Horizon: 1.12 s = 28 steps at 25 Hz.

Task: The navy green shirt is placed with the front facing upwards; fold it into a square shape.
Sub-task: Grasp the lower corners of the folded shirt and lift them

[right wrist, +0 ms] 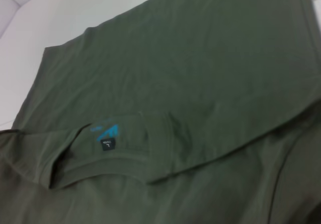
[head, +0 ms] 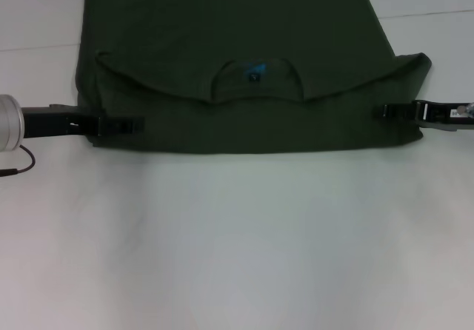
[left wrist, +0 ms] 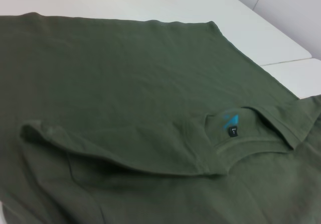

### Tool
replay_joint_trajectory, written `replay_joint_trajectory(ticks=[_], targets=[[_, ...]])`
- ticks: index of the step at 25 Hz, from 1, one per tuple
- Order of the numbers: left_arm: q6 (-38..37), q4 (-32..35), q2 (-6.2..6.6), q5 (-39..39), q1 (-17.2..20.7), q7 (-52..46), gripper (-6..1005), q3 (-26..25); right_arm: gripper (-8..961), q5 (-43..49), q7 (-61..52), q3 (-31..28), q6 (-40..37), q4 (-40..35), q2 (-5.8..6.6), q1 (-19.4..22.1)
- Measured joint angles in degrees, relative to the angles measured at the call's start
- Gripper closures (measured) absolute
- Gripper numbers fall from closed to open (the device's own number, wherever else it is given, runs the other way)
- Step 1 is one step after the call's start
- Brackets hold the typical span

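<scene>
Shirt [head: 237,71] mid-fold: left gripper [head: 118,126] and right gripper [head: 396,111] are open at the near fold's ends; next, carry it farther.

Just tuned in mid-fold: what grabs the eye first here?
The navy green shirt fills the table's far half, its collar end folded so the neck opening and blue logo face up at center. The left pincer and right pincer sit at the near fold's opposite ends.
</scene>
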<state>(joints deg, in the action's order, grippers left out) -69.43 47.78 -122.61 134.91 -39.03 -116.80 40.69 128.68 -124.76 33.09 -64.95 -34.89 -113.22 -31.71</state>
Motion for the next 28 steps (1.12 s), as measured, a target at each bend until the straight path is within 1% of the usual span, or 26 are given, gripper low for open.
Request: replay_joint_trajectory(ticks=[3,6,11,16,22,28], targets=[[0.0,0.0,0.0,0.0,0.0,0.0,91,0.0,86,0.0,-0.3,0.2,0.1,0.2,-0.05,-0.5],[0.1,0.0,0.0,0.0,0.2,0.0,91,0.0,257,0.0,-0.5,0.2,0.4,0.6,-0.06,-0.7],[0.3,0.0,0.06,0.0,0.2,0.0,91,0.0,405,0.5,-2.0,0.7,0.5,0.8,-0.06,-0.8],[0.5,0.0,0.09,0.0,0.1,0.0,91,0.0,425,1.9,-3.4,0.8,0.5,0.9,0.2,-0.3],[0.1,0.0,0.09,0.0,0.1,0.0,91,0.0,449,2.1,-3.1,1.0,1.4,0.8,0.23,-0.2],[0.0,0.0,0.16,0.0,0.2,-0.2,92,0.0,670,2.2,-2.5,2.1,1.1,0.5,0.18,-0.6]])
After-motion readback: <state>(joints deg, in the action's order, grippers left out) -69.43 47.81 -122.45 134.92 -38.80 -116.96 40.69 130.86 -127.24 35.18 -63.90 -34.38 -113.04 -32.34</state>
